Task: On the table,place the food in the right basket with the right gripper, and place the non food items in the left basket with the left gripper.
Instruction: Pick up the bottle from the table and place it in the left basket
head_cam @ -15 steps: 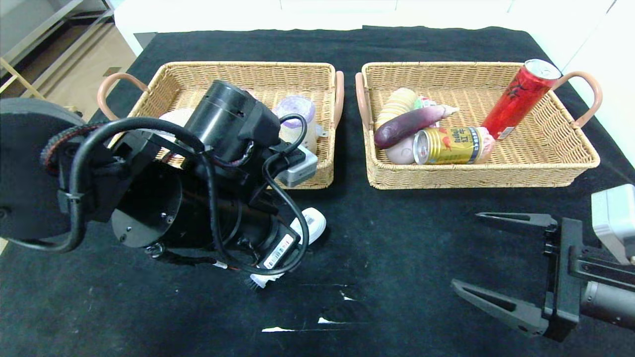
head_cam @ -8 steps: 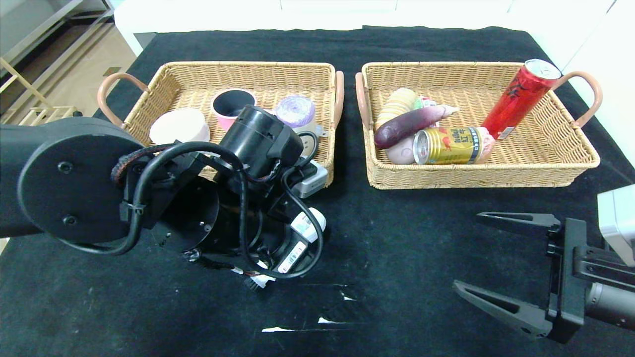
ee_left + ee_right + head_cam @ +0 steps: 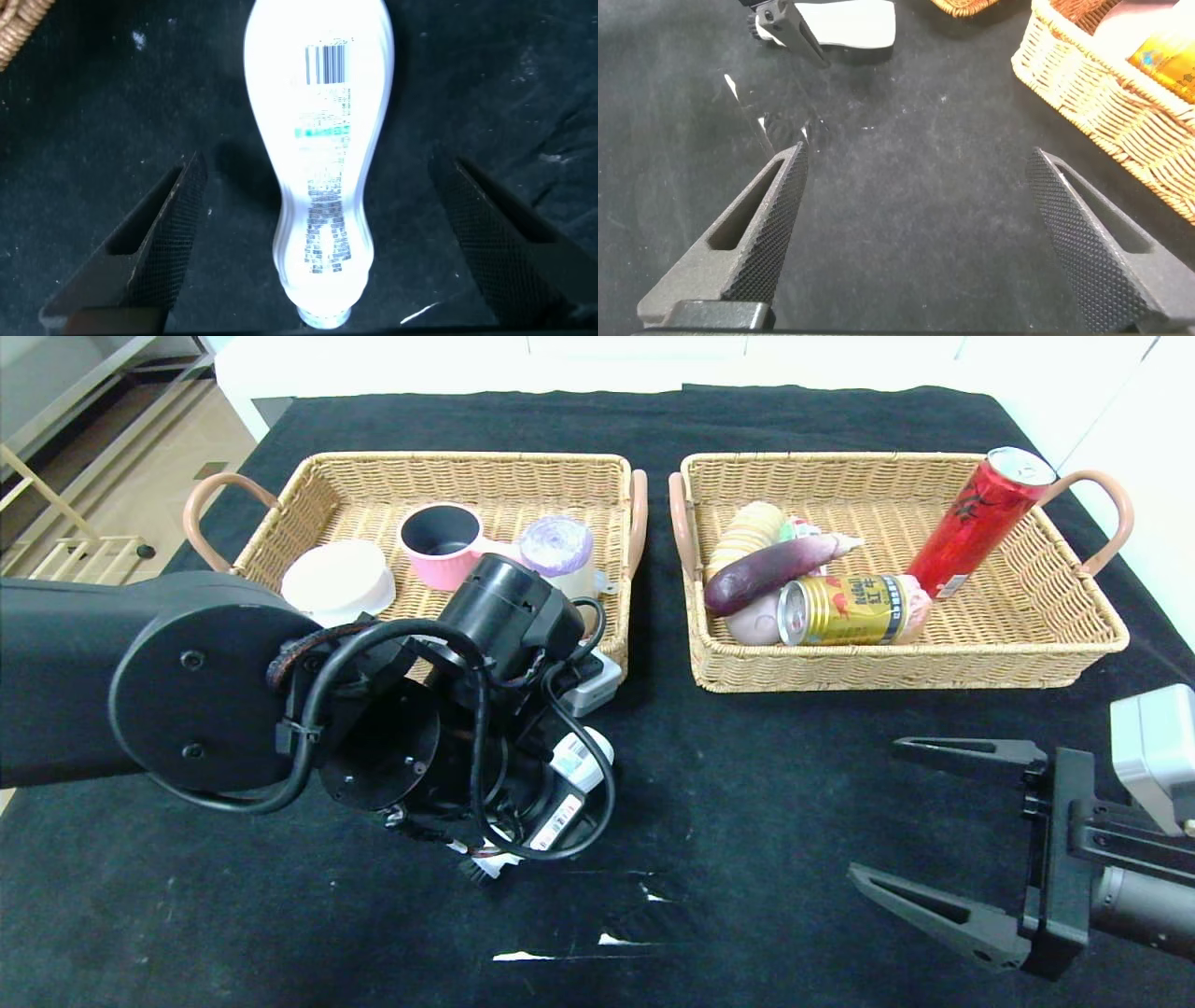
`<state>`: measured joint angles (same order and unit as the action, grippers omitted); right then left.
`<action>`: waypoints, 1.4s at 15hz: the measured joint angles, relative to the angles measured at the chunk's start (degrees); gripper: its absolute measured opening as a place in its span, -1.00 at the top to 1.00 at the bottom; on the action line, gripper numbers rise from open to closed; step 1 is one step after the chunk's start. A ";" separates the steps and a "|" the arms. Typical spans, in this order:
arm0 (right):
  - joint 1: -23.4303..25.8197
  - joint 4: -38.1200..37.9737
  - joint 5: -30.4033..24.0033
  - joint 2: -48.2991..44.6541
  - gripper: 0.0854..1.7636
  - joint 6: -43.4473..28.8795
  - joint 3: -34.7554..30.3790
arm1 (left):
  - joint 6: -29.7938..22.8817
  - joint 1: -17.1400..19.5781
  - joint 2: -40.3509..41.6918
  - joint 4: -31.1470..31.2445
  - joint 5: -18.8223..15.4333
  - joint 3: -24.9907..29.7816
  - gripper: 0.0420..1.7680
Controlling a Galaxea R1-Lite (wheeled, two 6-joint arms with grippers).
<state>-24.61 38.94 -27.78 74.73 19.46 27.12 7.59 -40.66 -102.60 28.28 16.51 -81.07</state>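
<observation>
The left pincer hangs wide open over the brush, one finger on each side of the white handle and neither touching it. The brush lies on the bench, just short of the left basket, where the roll sits. The right pincer is also wide, empty, low over bare bench, with the right basket and its cans and eggplant beyond it.

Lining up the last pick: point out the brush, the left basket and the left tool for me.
brush [image 3: 318, 168], left wrist view, middle of its white handle.
left basket [image 3: 467, 462], head view, far rim.
left tool [image 3: 318, 238], left wrist view, midway between its open fingertips, over the brush handle.
</observation>
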 joint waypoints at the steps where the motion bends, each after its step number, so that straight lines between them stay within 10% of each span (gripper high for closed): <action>1: 0.00 -0.02 -0.02 0.05 -0.94 0.02 0.00 | 0.00 0.15 -0.02 0.02 0.00 0.00 -0.94; 4: 0.04 0.00 0.02 0.40 -0.94 0.00 0.00 | 0.09 0.59 -0.07 0.02 0.05 -0.02 -0.94; 12: 0.02 0.11 0.11 1.10 -0.94 0.09 0.05 | 0.15 0.76 -0.62 0.05 -0.02 -0.10 0.26; 21: 0.06 0.12 0.06 1.18 -0.94 0.09 -0.04 | 0.09 0.74 -1.40 0.00 -0.09 -0.11 0.31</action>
<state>-24.55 39.06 -27.72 75.91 19.54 27.09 7.68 -39.91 -104.00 28.28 16.42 -81.18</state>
